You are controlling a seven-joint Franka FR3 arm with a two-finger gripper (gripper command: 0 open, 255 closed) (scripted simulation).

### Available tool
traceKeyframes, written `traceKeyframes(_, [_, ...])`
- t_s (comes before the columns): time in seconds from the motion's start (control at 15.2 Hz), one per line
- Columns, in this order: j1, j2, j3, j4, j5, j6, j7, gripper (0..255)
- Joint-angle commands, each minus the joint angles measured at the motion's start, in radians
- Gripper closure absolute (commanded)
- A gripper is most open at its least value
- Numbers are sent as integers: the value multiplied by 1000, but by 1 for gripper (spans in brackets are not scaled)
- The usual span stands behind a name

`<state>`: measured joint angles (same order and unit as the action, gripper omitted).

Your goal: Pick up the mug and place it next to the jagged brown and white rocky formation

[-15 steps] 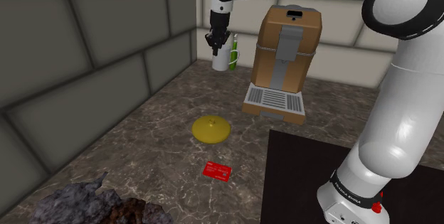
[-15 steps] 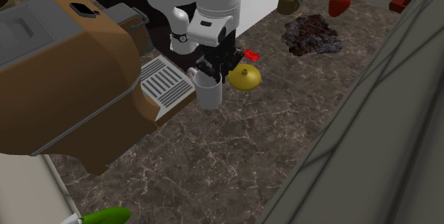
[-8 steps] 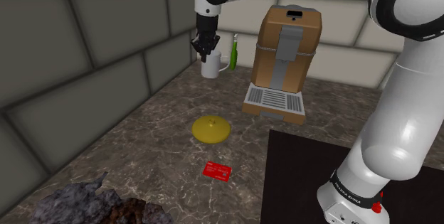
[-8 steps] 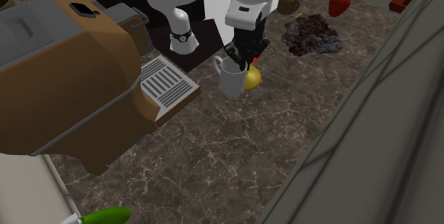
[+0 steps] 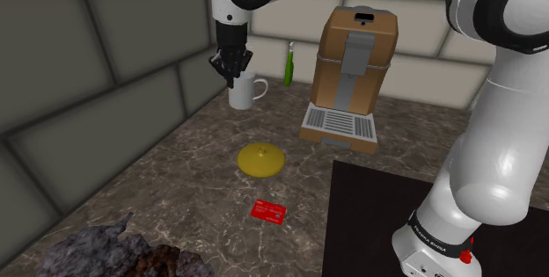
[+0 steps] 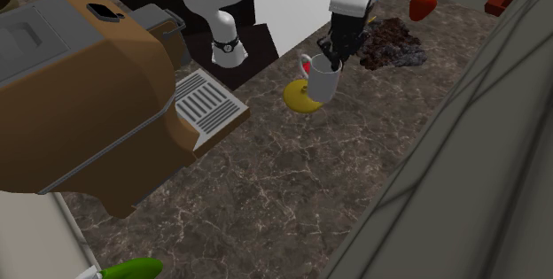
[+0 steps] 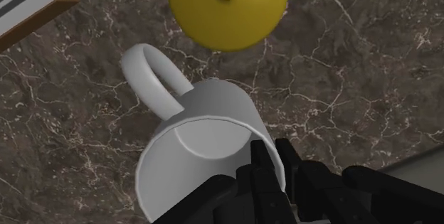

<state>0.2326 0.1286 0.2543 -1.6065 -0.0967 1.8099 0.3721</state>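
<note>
Wrist view: the jaws are clenched on the white mug (image 7: 213, 119), pinching one side of its rim with the handle sticking out away from them. The mug hangs clear of the dark marbled worktop (image 5: 176, 165), near the yellow domed lid (image 6: 293, 99), with the brown and white rocky formation (image 6: 390, 45) a little way beyond it.

The main risk, as I judge it, is the grip itself. A pinch on a single stretch of rim leaves the cup's weight off to one side, so a quick swing or a sudden stop could make it pivot or slide out and drop onto the stone. The lid lies near the route to the rock, as does the red card (image 5: 268, 210); carried too low, the mug's base could clip the lid and twist in the grip. At the goal, the rock's ragged edge is the hazard: set down too close, the base may land on an outcrop and tip once released.
</note>
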Motion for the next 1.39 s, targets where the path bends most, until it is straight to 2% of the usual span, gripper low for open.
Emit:
traceKeyframes(0.0, [30,17,21,23,-11,-10,52,255])
traceKeyframes(0.66, [192,158,102,208,-86,-84,286,255])
traceKeyframes(1.06, [321,303,130,416,-151,-168,412,255])
traceKeyframes(1.19, [373,367,133,512,-175,-208,447,255])
traceKeyframes(1.25, [419,426,134,606,-197,-246,472,255])
traceKeyframes(1.32, [415,418,133,581,-194,-228,474,255])
